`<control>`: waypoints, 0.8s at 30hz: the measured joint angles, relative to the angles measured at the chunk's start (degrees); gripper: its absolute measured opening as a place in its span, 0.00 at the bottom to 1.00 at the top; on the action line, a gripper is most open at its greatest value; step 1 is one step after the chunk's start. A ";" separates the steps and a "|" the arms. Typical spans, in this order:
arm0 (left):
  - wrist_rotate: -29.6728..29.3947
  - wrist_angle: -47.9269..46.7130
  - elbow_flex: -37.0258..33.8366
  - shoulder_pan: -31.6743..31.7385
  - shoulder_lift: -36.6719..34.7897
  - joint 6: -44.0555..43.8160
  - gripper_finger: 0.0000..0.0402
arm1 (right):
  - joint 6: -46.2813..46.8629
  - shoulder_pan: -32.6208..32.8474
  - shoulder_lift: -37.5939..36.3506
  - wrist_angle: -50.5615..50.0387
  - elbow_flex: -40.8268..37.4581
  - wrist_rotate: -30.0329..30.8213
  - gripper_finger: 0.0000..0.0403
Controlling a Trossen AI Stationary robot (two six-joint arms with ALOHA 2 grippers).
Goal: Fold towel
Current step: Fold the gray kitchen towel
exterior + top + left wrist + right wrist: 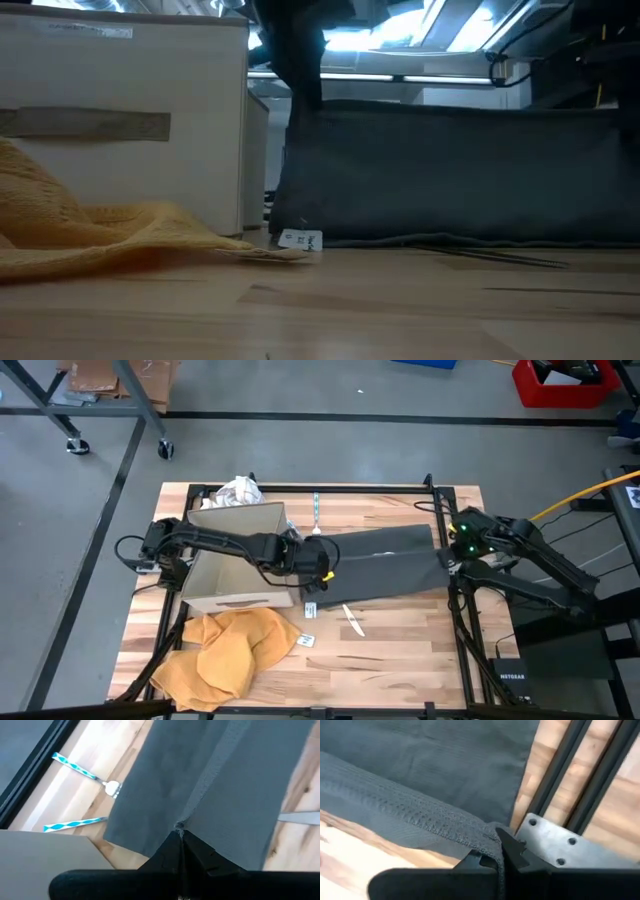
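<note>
Towel (pixel 385 565) first: we see a dark grey woven cloth with a ribbed hem, stretched in a long band across the middle of the wooden table (pixel 400 650) between our two arms. Nearest the table's front edge lies a crumpled mustard-yellow cloth (pixel 225 650), soft and nubbly, with a small white tag (pixel 308 610) and a pale knife (pixel 353 621) just beyond it. Our left gripper (pixel 325 573) is clamped on the towel's left end, fingers (pixel 180 857) pinched together on a fold. Our right gripper (pixel 447 560) pinches the right end's hem (pixel 485 832) beside the black frame rail (pixel 560 780). A square cardboard box (pixel 235 560) stands left; farther back lie a blue-patterned utensil (pixel 315 510) and a crumpled white cloth (pixel 238 491).
</note>
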 joint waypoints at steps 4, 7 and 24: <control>0.02 -0.03 0.00 1.06 0.00 0.19 0.00 | -4.19 0.00 4.78 2.64 2.07 1.83 0.00; 0.04 -0.05 0.00 1.85 0.00 0.17 0.00 | -8.14 0.02 8.37 4.61 3.80 3.76 0.00; 0.01 -1.41 -3.01 3.66 -0.06 -6.86 0.00 | -18.53 0.00 26.08 4.11 4.33 7.81 0.00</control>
